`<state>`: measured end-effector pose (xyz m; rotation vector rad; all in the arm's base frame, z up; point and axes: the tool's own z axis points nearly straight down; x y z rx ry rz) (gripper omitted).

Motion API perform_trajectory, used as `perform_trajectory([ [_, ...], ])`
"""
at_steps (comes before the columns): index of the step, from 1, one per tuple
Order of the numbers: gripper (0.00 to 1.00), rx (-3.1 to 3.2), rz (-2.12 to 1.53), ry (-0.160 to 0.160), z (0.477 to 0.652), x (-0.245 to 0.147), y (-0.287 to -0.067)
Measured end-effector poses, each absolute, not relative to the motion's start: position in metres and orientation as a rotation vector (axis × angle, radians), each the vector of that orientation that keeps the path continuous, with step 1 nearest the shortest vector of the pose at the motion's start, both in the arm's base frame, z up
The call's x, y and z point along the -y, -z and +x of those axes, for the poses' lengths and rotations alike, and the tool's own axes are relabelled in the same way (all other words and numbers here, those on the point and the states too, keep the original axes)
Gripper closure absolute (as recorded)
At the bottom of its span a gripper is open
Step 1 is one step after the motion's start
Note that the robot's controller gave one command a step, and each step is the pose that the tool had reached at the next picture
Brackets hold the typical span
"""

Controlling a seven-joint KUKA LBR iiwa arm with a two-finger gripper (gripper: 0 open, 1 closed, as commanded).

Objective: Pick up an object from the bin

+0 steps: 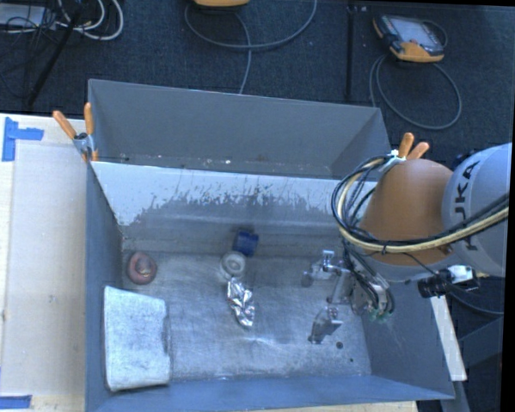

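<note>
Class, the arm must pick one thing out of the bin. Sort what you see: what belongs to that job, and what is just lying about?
Belongs to the job:
gripper, open over bare bin floor
bin
foil scrap
blue block
grey cap
brown disc
white cloth

Just lying about, on the floor beyond the bin:
cables
orange handset

Count is in: five loose things on the floor of the bin (226,147), and every kind turns up just once. One small blue block (245,241) sits at twelve o'clock by the back wall. One pale grey round piece (233,263) lies just below it, also on the twelve o'clock side. One crumpled scrap of silver foil (241,303) is near the middle, toward six. One brownish round cup-like thing (141,268) is at nine o'clock. One whitish rectangular pad (136,338) is at eight o'clock.
</note>
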<state>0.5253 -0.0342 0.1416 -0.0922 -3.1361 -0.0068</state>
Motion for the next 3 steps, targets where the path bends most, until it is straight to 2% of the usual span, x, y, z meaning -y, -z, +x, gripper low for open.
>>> perform_trajectory([
  [1, 0.00, 3.141, -0.021, -0.001, 0.554, -0.043, -0.101],
  [2, 0.00, 3.134, -0.180, 0.002, 0.534, -0.067, -0.077],
  [3, 1.00, 3.137, -0.172, 0.000, 0.535, -0.067, -0.078],
])
